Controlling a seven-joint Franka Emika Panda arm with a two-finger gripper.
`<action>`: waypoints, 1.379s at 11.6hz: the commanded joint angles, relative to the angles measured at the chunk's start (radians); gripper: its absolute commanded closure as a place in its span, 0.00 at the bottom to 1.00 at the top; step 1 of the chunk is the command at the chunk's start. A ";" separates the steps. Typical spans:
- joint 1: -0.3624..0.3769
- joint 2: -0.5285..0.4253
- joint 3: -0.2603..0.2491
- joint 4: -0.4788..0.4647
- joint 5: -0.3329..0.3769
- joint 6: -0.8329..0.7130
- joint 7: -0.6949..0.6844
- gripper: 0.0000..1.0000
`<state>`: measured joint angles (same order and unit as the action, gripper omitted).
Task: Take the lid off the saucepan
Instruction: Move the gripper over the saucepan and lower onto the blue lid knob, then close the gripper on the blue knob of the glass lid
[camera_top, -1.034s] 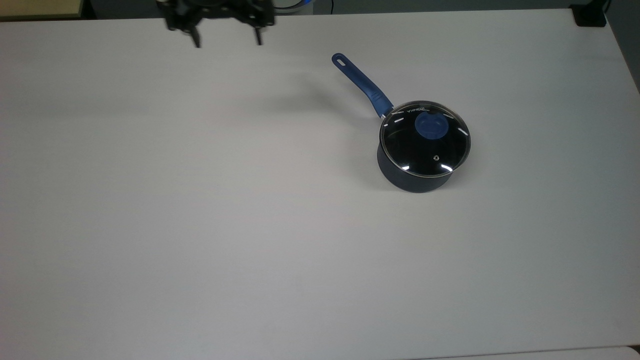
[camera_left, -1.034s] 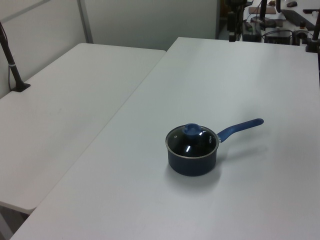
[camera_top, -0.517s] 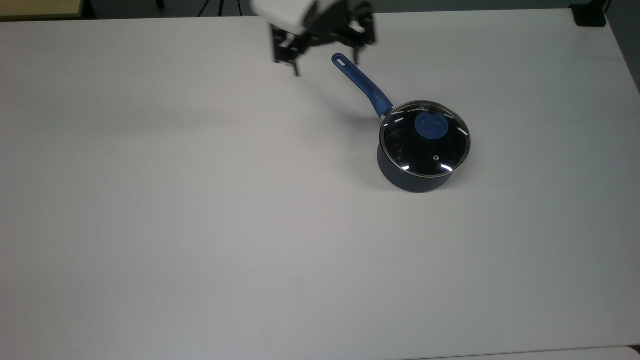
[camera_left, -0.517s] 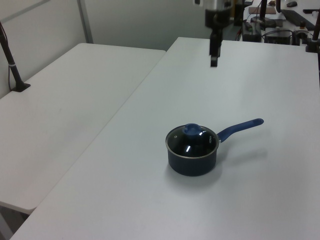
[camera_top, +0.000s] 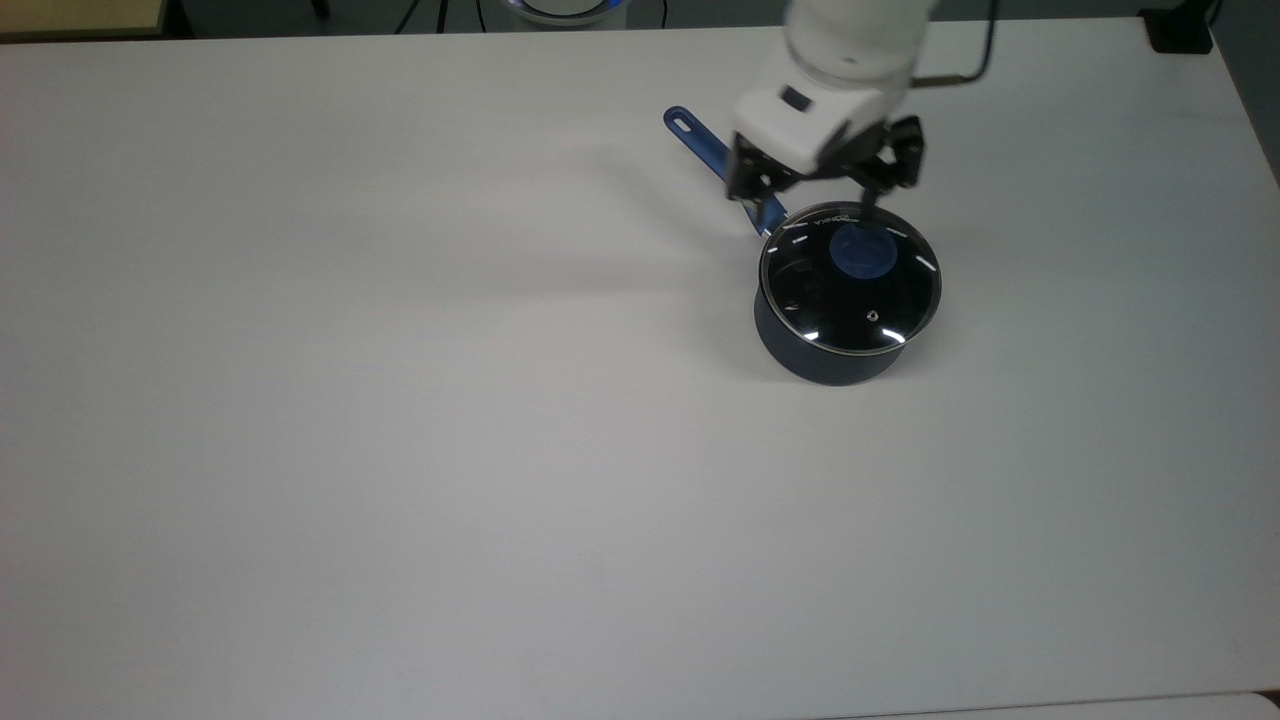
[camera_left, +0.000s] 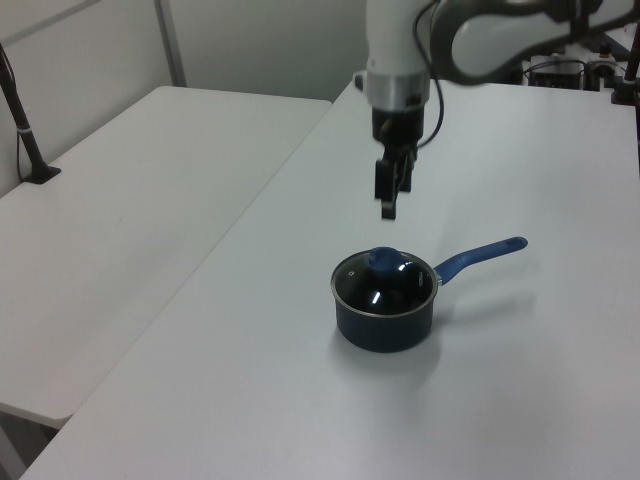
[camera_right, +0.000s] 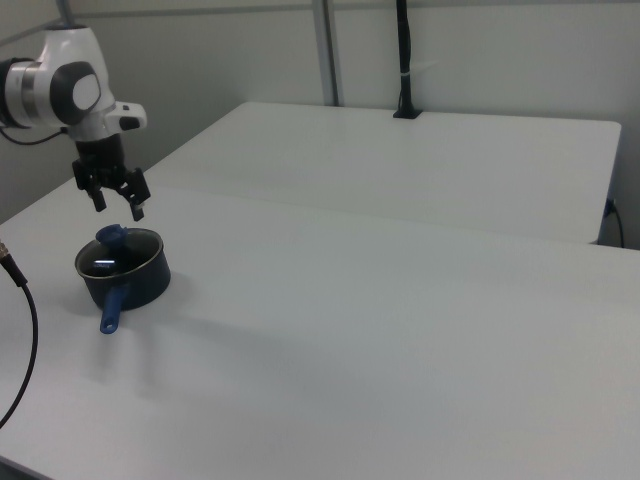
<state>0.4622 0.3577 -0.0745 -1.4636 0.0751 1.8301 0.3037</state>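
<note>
The lid (camera_top: 850, 278) sits closed on the saucepan (camera_top: 825, 355) on the table (camera_top: 400, 400), its blue knob up for gripping, while the tool (camera_top: 815, 205) hangs above it, spread wide and empty.

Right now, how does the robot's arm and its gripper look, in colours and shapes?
The arm is glossy white with rounded links and grey joint sections. A thin black cable runs alongside it near the wrist. The gripper has a black body, with black angular brackets below it and two thin black fingers.
</note>
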 joint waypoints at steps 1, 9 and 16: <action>0.075 0.047 -0.034 0.025 0.002 0.024 0.072 0.00; 0.101 0.124 -0.034 0.039 -0.009 0.066 0.111 0.00; 0.108 0.124 -0.034 0.039 -0.020 0.067 0.112 0.49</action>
<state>0.5450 0.4740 -0.0871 -1.4375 0.0718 1.8807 0.3968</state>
